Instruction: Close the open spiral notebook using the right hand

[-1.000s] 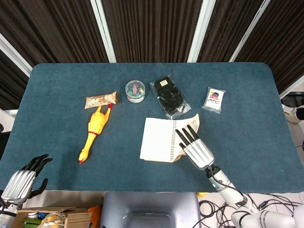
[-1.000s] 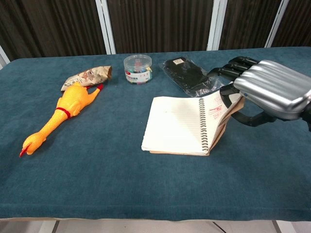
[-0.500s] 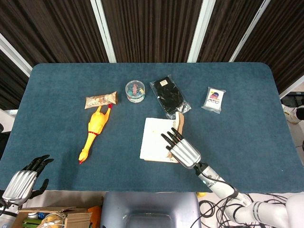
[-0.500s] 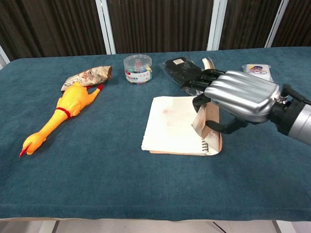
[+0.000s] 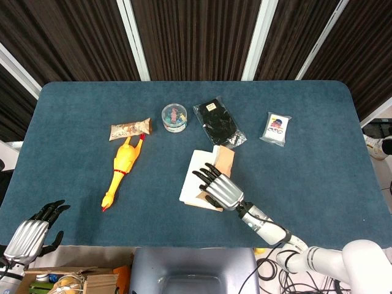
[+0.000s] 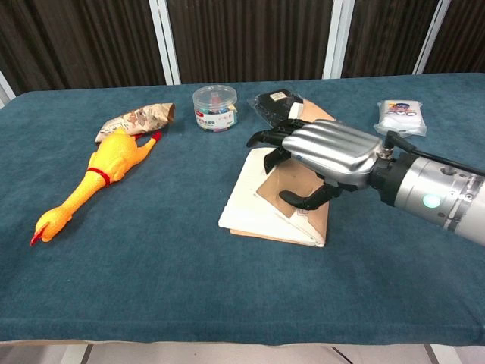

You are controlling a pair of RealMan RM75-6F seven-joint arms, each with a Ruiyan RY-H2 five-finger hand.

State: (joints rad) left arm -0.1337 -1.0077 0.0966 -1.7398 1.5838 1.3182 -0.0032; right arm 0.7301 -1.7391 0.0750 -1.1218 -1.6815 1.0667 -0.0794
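The spiral notebook lies at the table's middle, its white left page partly showing. Its brown cover is folded over to the left and slants low above that page. My right hand rests on top of the cover, fingers spread and pointing left, thumb curled against the cover's face; in the chest view this right hand hides the cover's middle part. It grips nothing. My left hand hangs off the table's near left corner, fingers apart and empty.
A yellow rubber chicken and a snack packet lie to the left. Behind the notebook stand a clear round tub and a bagged black item. A small white packet sits at the right.
My right hand has swept left across the notebook, swinging the brown cover from upright at the spiral down over the left page. The left hand has barely moved.
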